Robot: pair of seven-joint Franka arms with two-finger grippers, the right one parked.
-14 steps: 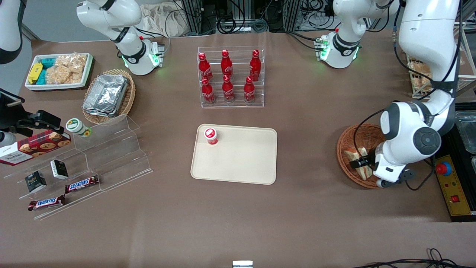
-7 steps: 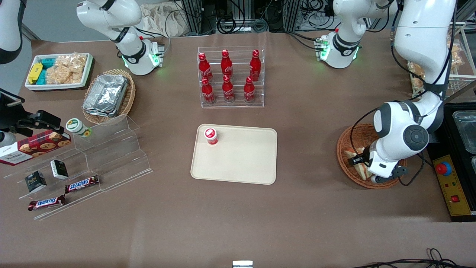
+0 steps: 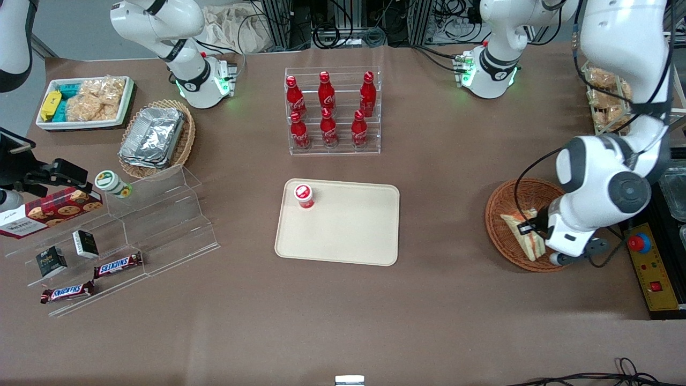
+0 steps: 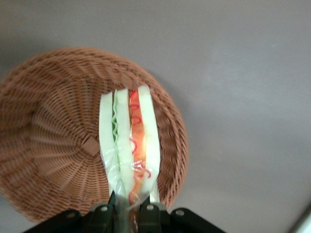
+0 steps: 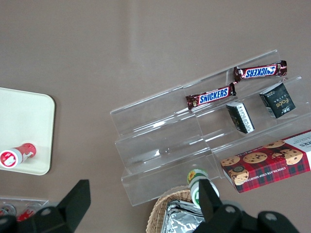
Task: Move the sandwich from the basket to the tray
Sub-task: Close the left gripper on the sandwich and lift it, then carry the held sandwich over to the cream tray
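Observation:
The sandwich (image 3: 531,245), a wedge of white bread with green and orange-red layers in clear wrap, hangs over the round reddish-brown basket (image 3: 501,199). My left gripper (image 3: 528,230) is shut on the sandwich's narrow end. In the left wrist view the sandwich (image 4: 127,141) sticks out from the gripper (image 4: 130,198) above the basket (image 4: 53,121), and its held end is hidden between the fingers. The cream tray (image 3: 348,230) lies at the table's middle, well apart from the basket, toward the parked arm's end.
A small red-capped bottle (image 3: 304,195) stands on one corner of the tray. A clear rack of red cola bottles (image 3: 332,112) stands farther from the front camera than the tray. A yellow control box with a red button (image 3: 651,265) lies beside the basket.
The working arm's wrist has risen a little. More of the sandwich now shows in the front view, held over the middle of the basket.

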